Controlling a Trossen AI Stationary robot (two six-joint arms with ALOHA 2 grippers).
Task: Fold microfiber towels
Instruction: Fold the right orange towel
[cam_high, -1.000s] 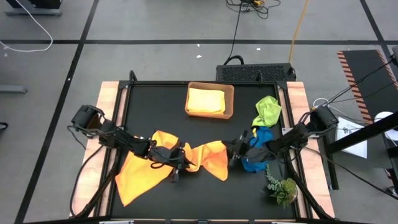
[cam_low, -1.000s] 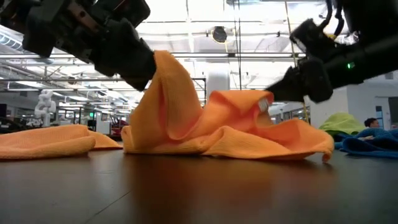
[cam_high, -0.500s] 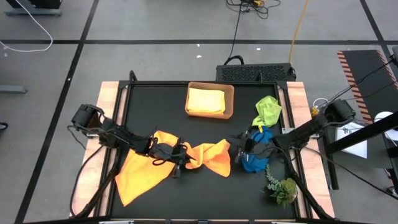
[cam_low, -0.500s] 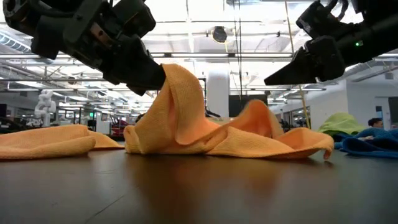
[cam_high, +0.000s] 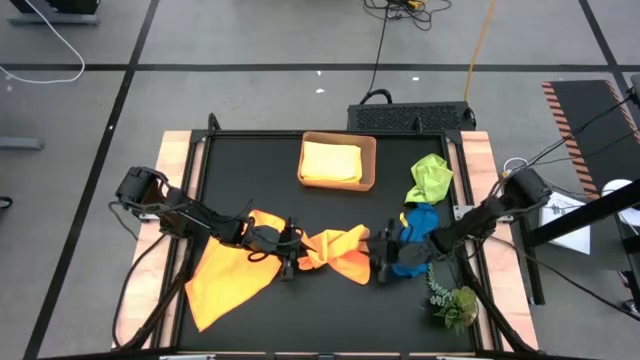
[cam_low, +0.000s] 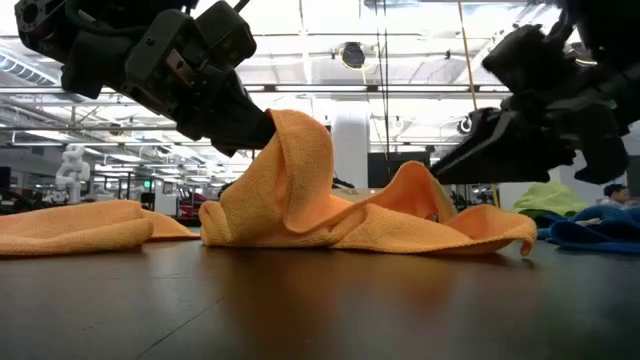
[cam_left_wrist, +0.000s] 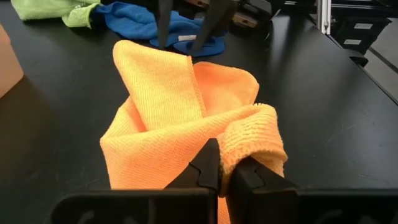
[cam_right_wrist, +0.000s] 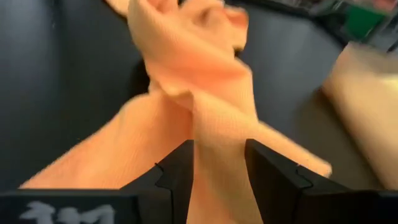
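Landmark: tan tray (cam_high: 369, 163) at the table's back edge. Bunched orange towel (cam_high: 338, 253) lies in front of the tray. Left gripper (cam_high: 288, 259) reaches in low from the tray's left-front, fingers pinched tight on a raised fold of that towel. Right gripper (cam_high: 381, 254) angles down from the tray's right-front, fingers parted, holding nothing.

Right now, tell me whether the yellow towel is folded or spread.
Folded: the yellow towel lies as a neat, compact rectangle inside the tray.
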